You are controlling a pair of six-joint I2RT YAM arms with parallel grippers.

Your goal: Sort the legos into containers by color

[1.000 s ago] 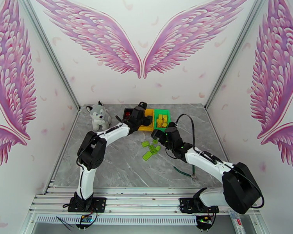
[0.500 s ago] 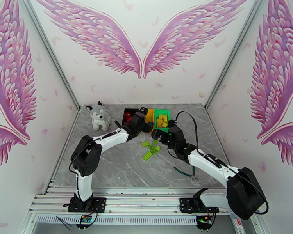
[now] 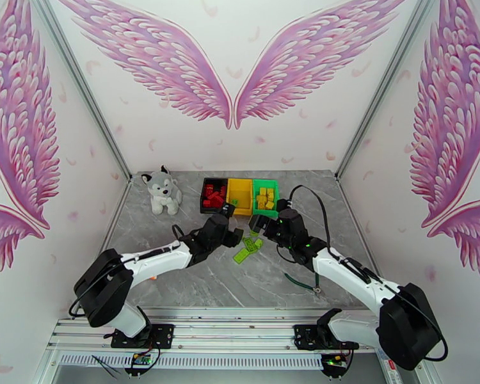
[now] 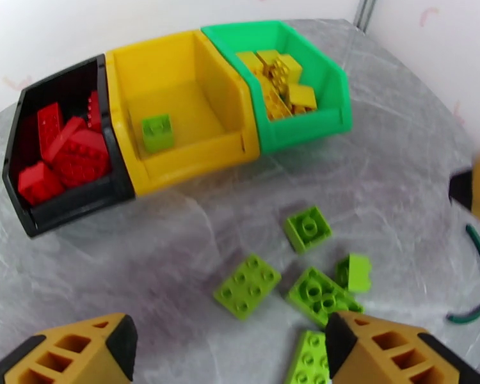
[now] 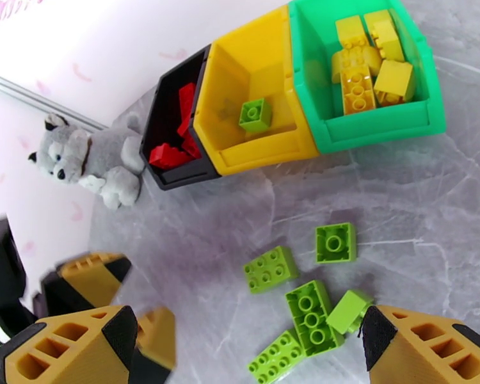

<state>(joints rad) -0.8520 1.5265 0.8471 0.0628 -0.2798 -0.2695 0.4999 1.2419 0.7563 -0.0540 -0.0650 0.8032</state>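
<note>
Withdrawn from the yellow bin (image 4: 189, 164), the left gripper (image 4: 232, 345) is held spread and empty, green legos (image 4: 247, 286) just ahead; the right gripper (image 5: 248, 337) is spread over them too. A clash is risked if both are lowered.

The yellow bin (image 4: 189, 158) and the black bin (image 4: 67, 209) and green bin (image 4: 304, 126) flanking it are smooth moulded plastic with a soft gloss. The legos (image 4: 247, 285) before it are hard, studded, faintly shiny plastic. The table (image 3: 176, 276) under it looks smooth, marble-patterned, with a dull sheen. The husky (image 3: 162, 192) on its black-bin side is fluffy plush. The left gripper (image 4: 230, 340) has fingers (image 4: 393, 353) of matt, ribbed ochre plastic, black-tipped.
</note>
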